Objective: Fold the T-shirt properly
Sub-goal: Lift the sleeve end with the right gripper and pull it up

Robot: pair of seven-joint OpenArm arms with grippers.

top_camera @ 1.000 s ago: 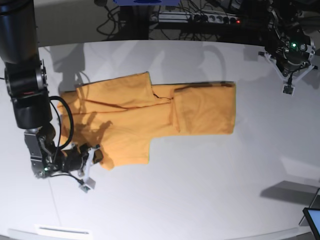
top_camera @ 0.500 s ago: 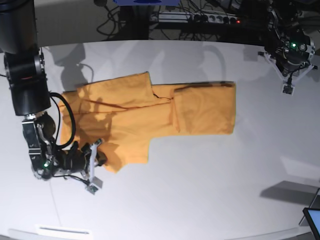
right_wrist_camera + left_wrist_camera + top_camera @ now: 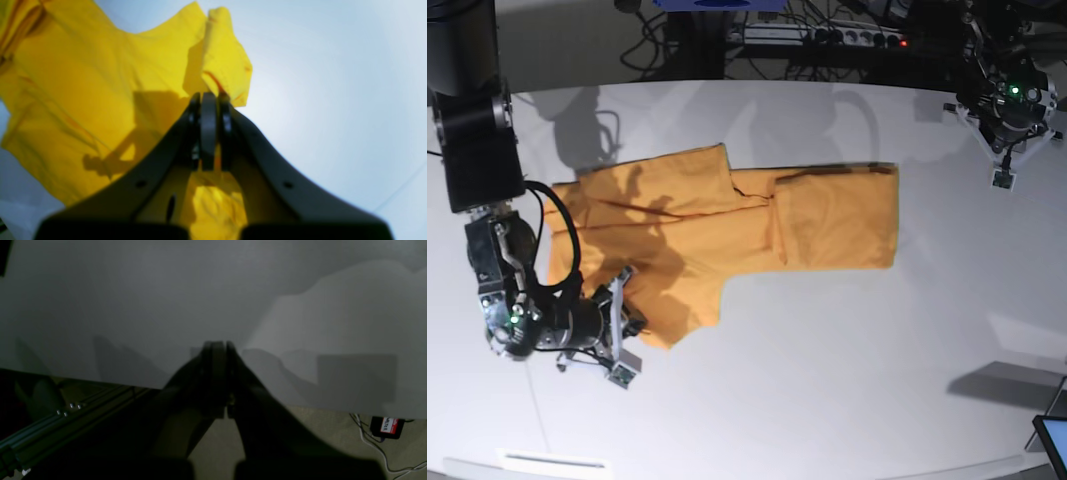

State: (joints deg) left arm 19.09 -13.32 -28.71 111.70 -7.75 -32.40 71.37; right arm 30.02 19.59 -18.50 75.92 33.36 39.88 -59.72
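The orange-yellow T-shirt lies partly folded on the white table, one folded panel at its right end. My right gripper is at the shirt's near-left corner, shut on the cloth there. In the right wrist view the T-shirt spreads to the left. A raised flap of it stands at the closed tips of the right gripper, and cloth shows between the fingers. My left gripper hangs shut and empty at the far right. In its own view the left gripper is over the table's edge.
A power strip and cables lie behind the table. A screen corner shows at the bottom right. In the left wrist view the table edge, an aluminium frame rail and a black adapter on the floor are visible.
My right gripper has moved mostly up, lifting the shirt's near-left corner with it. The left arm has not moved.
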